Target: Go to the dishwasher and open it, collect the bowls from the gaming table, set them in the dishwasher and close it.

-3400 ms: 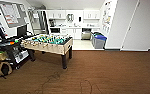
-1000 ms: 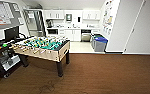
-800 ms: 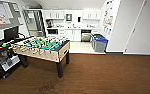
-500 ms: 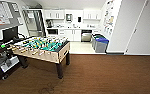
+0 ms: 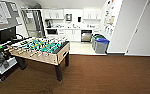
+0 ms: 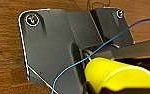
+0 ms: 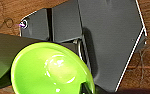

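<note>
Right end effector holds an empty green bowl [image 7: 52, 70]; left end effector holds a yellow bowl [image 6: 118, 75].

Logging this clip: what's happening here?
The robot is on the dark wood floor, facing a kitchenette where the dishwasher stands shut under the counter. A foosball table is to its left. A yellow bowl sits close at the left wrist camera and a green bowl at the right, apparently being carried.

Left wrist hangs over the floor, dark base plate below it, a yellow bowl [image 6: 121, 75] close at its gripper end. Right wrist likewise, with a green bowl [image 7: 51, 70].
</note>
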Available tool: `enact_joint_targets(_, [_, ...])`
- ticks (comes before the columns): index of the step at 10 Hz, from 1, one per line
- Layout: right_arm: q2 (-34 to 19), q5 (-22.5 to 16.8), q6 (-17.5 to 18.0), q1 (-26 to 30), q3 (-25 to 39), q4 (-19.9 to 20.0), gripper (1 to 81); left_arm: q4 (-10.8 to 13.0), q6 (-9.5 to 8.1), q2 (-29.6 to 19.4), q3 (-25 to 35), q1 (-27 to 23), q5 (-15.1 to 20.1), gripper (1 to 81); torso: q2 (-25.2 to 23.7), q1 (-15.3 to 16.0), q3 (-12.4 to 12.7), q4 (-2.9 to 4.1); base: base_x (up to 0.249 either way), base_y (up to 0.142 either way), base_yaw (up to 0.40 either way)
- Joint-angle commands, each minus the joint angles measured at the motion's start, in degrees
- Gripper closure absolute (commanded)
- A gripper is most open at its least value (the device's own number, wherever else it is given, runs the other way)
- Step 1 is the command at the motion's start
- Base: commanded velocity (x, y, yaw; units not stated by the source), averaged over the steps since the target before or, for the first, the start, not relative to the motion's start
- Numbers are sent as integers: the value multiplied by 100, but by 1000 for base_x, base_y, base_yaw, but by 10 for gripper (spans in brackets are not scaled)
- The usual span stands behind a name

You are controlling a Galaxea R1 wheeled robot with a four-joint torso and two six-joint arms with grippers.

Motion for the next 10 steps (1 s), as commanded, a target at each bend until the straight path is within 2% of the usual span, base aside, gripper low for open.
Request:
enact_joint_targets(1, [14,-269,-11,171,26,-67,811,54,38,-53,-9,-136,198,811,0,0,0,0,120,-61,0])
enact_joint_targets(10, [14,-269,-11,189,8,-67,811,63,38,-53,-9,-136,198,811,2,2,0,0,122,-68,0])
